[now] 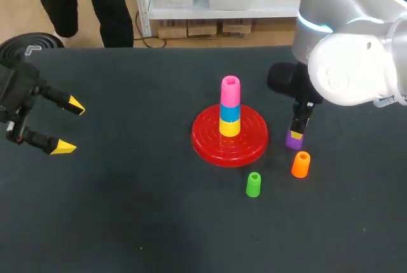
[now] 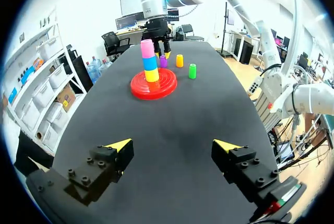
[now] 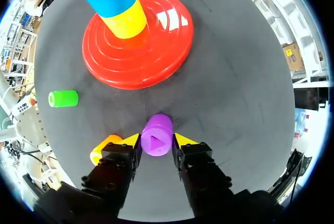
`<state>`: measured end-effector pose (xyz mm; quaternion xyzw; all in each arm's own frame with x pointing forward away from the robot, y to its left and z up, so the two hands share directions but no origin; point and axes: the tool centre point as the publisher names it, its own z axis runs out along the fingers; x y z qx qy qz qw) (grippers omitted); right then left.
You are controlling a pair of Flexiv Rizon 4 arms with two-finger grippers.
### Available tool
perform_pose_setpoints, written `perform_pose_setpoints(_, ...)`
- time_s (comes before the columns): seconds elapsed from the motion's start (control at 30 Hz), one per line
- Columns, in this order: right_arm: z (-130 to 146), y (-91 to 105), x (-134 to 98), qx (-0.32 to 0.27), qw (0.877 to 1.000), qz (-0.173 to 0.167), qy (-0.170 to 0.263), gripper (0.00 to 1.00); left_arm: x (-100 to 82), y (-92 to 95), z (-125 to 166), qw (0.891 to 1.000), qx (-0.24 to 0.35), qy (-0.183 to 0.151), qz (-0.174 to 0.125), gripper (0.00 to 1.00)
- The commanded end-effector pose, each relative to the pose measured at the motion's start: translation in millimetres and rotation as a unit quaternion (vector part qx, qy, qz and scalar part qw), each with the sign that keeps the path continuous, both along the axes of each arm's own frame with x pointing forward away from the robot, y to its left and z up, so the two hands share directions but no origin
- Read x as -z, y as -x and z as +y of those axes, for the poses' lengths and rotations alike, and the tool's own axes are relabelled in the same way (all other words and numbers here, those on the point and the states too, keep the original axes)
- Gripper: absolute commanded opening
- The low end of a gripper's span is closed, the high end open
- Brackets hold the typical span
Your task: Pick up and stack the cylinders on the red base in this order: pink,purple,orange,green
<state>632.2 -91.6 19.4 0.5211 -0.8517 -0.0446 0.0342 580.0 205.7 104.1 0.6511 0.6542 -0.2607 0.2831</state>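
One purple cylinder (image 3: 156, 132) sits clamped in the right hand (image 3: 156, 141), orange cylinder (image 3: 103, 147) just beside; left hand (image 2: 172, 145) wide open, empty.

Glossy white right arm (image 1: 353, 63) with cyan light ring, black bolted left pincer (image 2: 173, 144), wedge-shaped yellow fingertips (image 2: 120, 144)

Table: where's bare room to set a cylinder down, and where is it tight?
Free: the wide stretch between the left gripper and the red base, and the strip between the green cylinder and the near edge. Crowded: right of the base, where the right gripper, purple cylinder and orange cylinder cluster.
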Motion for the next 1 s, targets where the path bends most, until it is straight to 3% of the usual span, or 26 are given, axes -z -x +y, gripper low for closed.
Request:
perform_pose_setpoints(0.03, 1, -1.1, 1, -0.001, 1.000, 0.002, -0.001, 0.00, 1.1, 0.5, 1, 1.000, 0.000, 0.001, -0.002, 1.00)
perform_pose_setpoints(0.6, 4, -3.6, -17, 0.001, 1.000, -0.015, -0.012, 0.00, 1.1, 0.5, 1, 1.000, 0.000, 0.001, -0.002, 1.00)
perform_pose_setpoints(1.0, 7, -5.4, -54, -0.002, 0.999, -0.044, -0.008, 0.00, 1.1, 0.5, 1, 1.000, 0.000, 0.001, -0.002, 1.00)
